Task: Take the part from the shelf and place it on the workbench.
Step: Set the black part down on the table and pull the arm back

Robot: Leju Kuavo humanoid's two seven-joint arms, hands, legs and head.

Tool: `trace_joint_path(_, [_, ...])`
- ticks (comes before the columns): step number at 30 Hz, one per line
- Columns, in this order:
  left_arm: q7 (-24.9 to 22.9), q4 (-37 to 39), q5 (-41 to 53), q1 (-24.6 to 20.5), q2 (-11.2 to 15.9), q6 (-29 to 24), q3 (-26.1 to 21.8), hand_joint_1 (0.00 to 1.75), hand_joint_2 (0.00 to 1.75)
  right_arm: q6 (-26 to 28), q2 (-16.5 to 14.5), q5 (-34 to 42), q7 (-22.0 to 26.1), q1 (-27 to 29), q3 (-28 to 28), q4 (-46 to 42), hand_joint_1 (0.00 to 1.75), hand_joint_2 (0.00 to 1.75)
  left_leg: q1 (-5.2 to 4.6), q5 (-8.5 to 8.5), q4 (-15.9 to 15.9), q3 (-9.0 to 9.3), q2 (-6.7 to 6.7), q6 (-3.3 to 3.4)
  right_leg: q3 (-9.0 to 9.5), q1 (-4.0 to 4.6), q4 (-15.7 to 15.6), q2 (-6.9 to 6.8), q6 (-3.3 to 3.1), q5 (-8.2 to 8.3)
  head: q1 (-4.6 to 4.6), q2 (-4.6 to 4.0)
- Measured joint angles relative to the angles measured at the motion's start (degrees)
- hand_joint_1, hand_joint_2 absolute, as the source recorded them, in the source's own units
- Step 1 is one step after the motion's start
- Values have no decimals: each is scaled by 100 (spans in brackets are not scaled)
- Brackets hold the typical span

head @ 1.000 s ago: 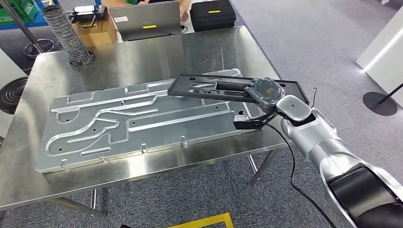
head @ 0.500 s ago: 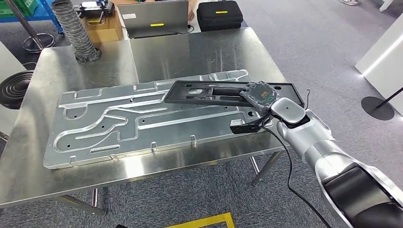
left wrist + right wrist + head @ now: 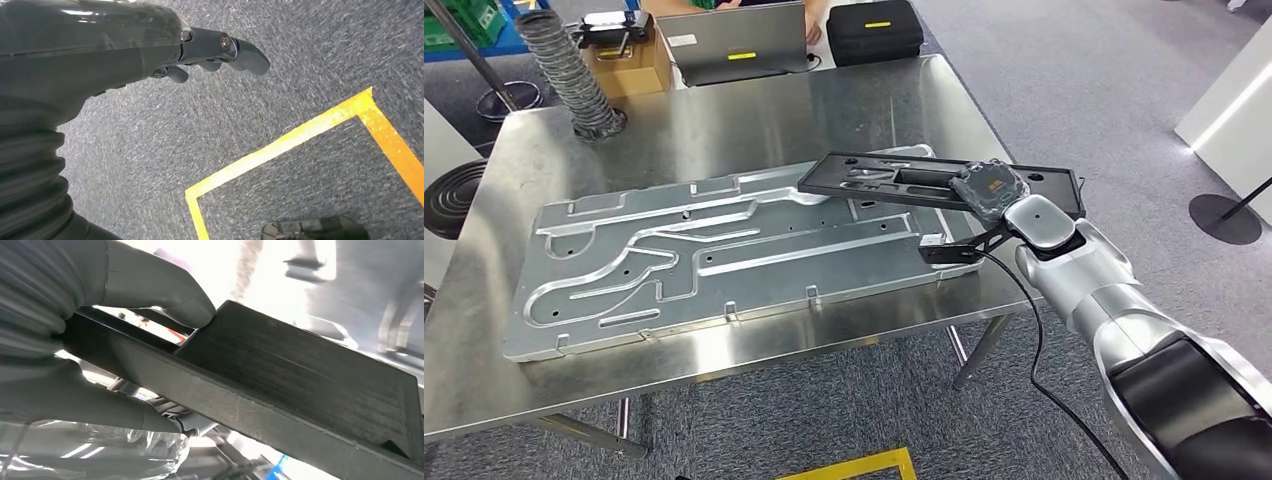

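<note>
A long flat black part (image 3: 894,183) with recesses hangs level above the right end of the steel workbench (image 3: 754,115), over the big machined aluminium plate (image 3: 714,250). My right hand (image 3: 989,190) grips the black part near its right end. Up close in the right wrist view, the grey thumb (image 3: 160,287) presses on the black part (image 3: 300,390) while the other fingers clamp it from above. My left hand (image 3: 215,50) hangs beside my body over the grey carpet, fingers loosely extended and holding nothing.
A ribbed hose (image 3: 564,70), a cardboard box (image 3: 629,60), a laptop (image 3: 734,40) and a black case (image 3: 874,30) stand along the far edge. A person sits behind the laptop. Yellow floor tape (image 3: 300,135) marks the carpet by my feet.
The view has swayed left and back. Relative to the aluminium plate, the black part in my right hand has shifted a little to the right and farther from me.
</note>
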State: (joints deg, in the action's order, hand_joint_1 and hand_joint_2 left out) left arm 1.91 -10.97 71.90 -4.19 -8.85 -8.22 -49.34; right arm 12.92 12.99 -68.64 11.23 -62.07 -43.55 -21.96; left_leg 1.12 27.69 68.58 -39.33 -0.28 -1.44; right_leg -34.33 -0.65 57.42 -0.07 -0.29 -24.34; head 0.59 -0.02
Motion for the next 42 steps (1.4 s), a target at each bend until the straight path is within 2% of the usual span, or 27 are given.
trace_joint_path(2, [2,0,8,-4,12,1,-1,0,175,-80,13,12,-107,-73,5,80,175,175,7,-261,-708,343,0,25,-23,12,68,15,60,-42,0,0])
trace_joint_path(3, [3,0,13,-4,13,3,-1,0,175,-112,25,18,-148,-102,10,115,175,175,3,-292,-881,419,-2,52,-41,24,93,18,91,-52,0,0])
trace_joint_path(7, [4,0,26,3,22,11,-7,0,175,-153,60,64,-196,-132,42,234,175,175,-8,-306,-964,427,-6,200,-89,6,149,18,204,-92,0,0])
trace_joint_path(9, [11,0,32,-14,22,12,-10,0,175,-148,67,76,-192,-141,50,272,175,175,9,-331,-994,434,-4,256,-284,-12,592,15,250,-358,0,0])
trace_joint_path(11, [16,0,39,-19,23,14,-10,0,175,-145,68,74,-187,-134,51,308,175,175,4,-332,-995,429,-7,276,-649,-15,1371,14,283,-697,0,1])
trace_joint_path(12, [17,0,42,-16,25,14,-10,0,175,-145,69,73,-185,-120,51,326,175,175,3,-331,-995,430,-9,278,-788,-16,1647,13,292,-767,0,1])
trace_joint_path(13, [17,0,43,-16,26,15,-11,0,175,-144,68,73,-183,-107,52,341,175,175,2,-329,-994,432,-11,277,-829,-16,1708,13,290,-722,0,1])
trace_joint_path(14, [17,0,43,-17,27,15,-11,0,175,-144,68,73,-181,-99,53,351,175,175,2,-327,-993,437,-14,275,-759,-16,1538,13,280,-576,0,0])
trace_joint_path(16, [17,0,45,-27,25,16,-12,0,175,-142,67,74,-179,-103,60,358,175,175,-1,-317,-992,454,-19,256,-378,-8,739,13,235,-186,0,0])
trace_joint_path(17, [16,0,46,-31,25,16,-12,0,175,-140,66,75,-176,-107,64,359,175,175,-10,-312,-988,454,-20,239,-214,8,387,14,208,-64,0,0])
trace_joint_path(18, [16,0,46,-33,25,17,-12,0,175,-138,64,76,-172,-110,69,360,175,175,-18,-311,-988,449,-20,216,-112,24,166,15,184,-9,0,0])
trace_joint_path(20, [15,0,46,-29,25,21,-12,0,175,-134,61,83,-159,-109,79,367,175,175,-30,-316,-1001,442,-21,160,-91,51,79,18,138,-14,0,0])
trace_joint_path(21, [15,0,46,-26,26,25,-12,0,175,-134,58,89,-150,-106,86,370,175,175,-32,-309,-1007,441,-19,128,-86,35,67,16,105,-6,0,1])
trace_joint_path(23, [16,0,50,-27,27,29,-12,0,175,-134,40,98,-131,-105,96,372,87,87,-39,-172,-838,377,-13,75,-64,4,21,10,34,18,0,1])
trace_joint_path(25, [15,0,70,-24,28,20,-12,0,175,-135,23,101,-119,-99,101,375,0,0,-39,173,-227,114,-7,47,-51,-3,-1,1,-16,25,0,0])
trace_joint_path(27, [5,0,97,-10,28,-37,-12,0,175,-136,17,103,-103,-85,105,381,0,0,-35,458,497,-214,-6,30,-53,9,4,0,-35,20,0,0])
trace_joint_path(28, [1,0,103,-5,27,-83,-12,0,175,-136,13,103,-92,-75,109,384,0,0,-35,465,645,-282,-6,25,-52,13,10,4,-38,18,0,0])
trace_joint_path(29, [1,0,103,-6,27,-129,-12,0,131,-136,9,102,-83,-64,116,385,0,0,-34,355,556,-240,-6,27,-50,14,18,9,-35,14,0,0])
trace_joint_path(31, [17,0,88,-18,28,-187,-13,0,44,-135,5,99,-73,-52,144,386,0,0,-34,-32,-180,103,-4,55,-48,14,49,21,-11,-6,0,0])
trace_joint_path(32, [32,0,81,-24,28,-194,-13,0,0,-135,4,99,-69,-53,162,387,0,0,-40,-170,-566,288,-4,77,-57,27,75,25,11,-22,0,0])
trace_joint_path(33, [46,0,78,-28,28,-185,-13,0,0,-136,3,99,-65,-55,178,389,0,0,-44,-245,-827,412,-5,101,-67,35,94,27,36,-31,0,0])
trace_joint_path(34, [57,0,77,-27,28,-166,-14,0,0,-137,2,99,-58,-55,190,391,0,0,-51,-253,-947,468,-7,124,-77,45,105,27,63,-36,0,0])
trace_joint_path(36, [64,0,76,-20,31,-122,-15,0,0,-139,3,99,-45,-54,203,395,0,0,-56,-260,-968,476,-9,177,-84,45,97,30,121,-25,0,0])
trace_joint_path(38, [61,0,75,-27,32,-92,-19,0,0,-139,2,100,-37,-49,219,396,0,0,-41,-295,-1015,490,-1,248,-131,31,217,29,183,-123,0,1])
trace_joint_path(39, [61,0,75,-33,32,-77,-20,0,0,-139,2,103,-36,-47,231,397,0,0,-28,-313,-1040,497,2,276,-222,24,426,29,211,-253,0,1])
trace_joint_path(41, [61,0,75,-29,32,-44,-21,0,0,-140,3,116,-32,-23,252,407,0,0,-24,-323,-1048,495,2,297,-554,7,1152,25,256,-611,0,0])
trace_joint_path(42, [62,0,75,-21,33,-29,-22,0,0,-139,4,129,-28,4,263,415,0,0,-25,-322,-1046,495,1,298,-724,-1,1502,25,270,-734,0,0])
